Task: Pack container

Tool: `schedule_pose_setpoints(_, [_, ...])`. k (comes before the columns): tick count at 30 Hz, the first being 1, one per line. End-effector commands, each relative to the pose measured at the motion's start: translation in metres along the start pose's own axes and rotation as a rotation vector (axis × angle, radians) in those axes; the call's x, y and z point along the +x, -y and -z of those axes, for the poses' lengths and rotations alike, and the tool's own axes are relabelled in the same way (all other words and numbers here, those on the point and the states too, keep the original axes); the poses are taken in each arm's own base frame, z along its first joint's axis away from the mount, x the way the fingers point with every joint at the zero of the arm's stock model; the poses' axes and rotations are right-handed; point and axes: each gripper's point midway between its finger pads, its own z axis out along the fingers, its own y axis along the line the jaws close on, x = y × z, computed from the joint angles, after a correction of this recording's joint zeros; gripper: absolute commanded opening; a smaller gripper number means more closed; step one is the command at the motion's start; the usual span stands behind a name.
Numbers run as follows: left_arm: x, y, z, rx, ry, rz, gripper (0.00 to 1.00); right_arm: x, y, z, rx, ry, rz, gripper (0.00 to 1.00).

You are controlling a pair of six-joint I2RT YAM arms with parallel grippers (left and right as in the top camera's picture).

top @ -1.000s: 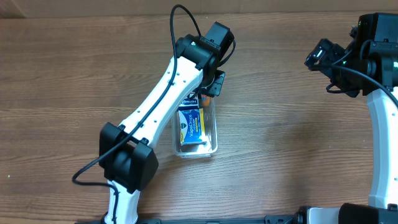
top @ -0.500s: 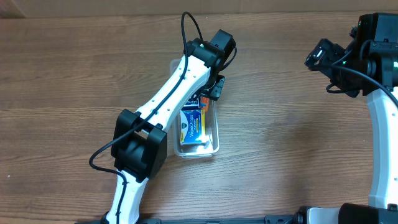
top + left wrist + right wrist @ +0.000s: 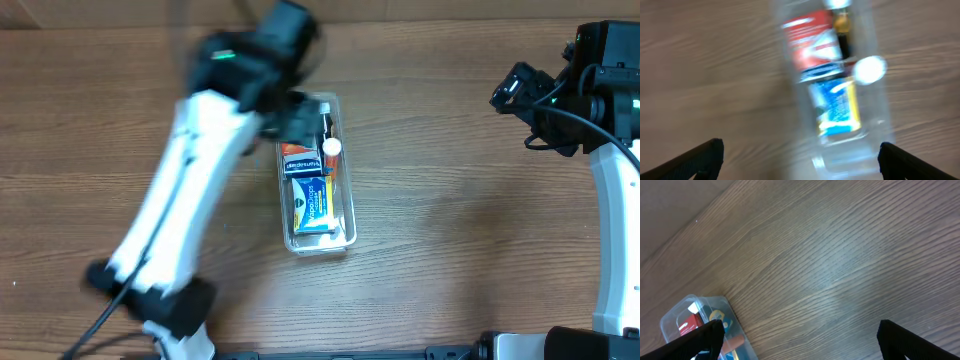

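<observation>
The left hand (image 3: 799, 161), fingers wide apart and empty, hangs over the container (image 3: 320, 243) on a motion-blurred arm (image 3: 180, 200).

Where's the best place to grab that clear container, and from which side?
Likely from above, at mid-length, fingers pinching one of the two long walls of the container. It lies flat, long and narrow, and the blue box crowds the inside.

— What colours are in the container (image 3: 319, 244)?
— It's clear. Inside: a blue-and-yellow box (image 3: 313, 205), a red-and-white box (image 3: 299, 157), a white cap (image 3: 331, 147).
— And the table (image 3: 460, 210)?
— Brown, wood-grained. The left arm (image 3: 183, 190) is white and black.
</observation>
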Motion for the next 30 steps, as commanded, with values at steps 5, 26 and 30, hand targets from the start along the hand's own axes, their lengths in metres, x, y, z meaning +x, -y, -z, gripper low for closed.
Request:
schedule_pose_setpoints(5, [0.077,-0.082,0.146,-0.055,0.390,0.177,1.00,-0.002,-0.002,0.001,-0.007,0.007,0.005,1.00])
schedule_pose_setpoints(26, [0.196,-0.130,0.155,-0.057,0.653,0.317,1.00,-0.002,-0.002,0.001,-0.007,0.007,0.005,1.00])
schedule_pose_setpoints(30, [0.153,-0.100,0.108,-0.019,0.686,0.153,1.00,-0.002,-0.002,0.001,-0.007,0.007,0.005,1.00])
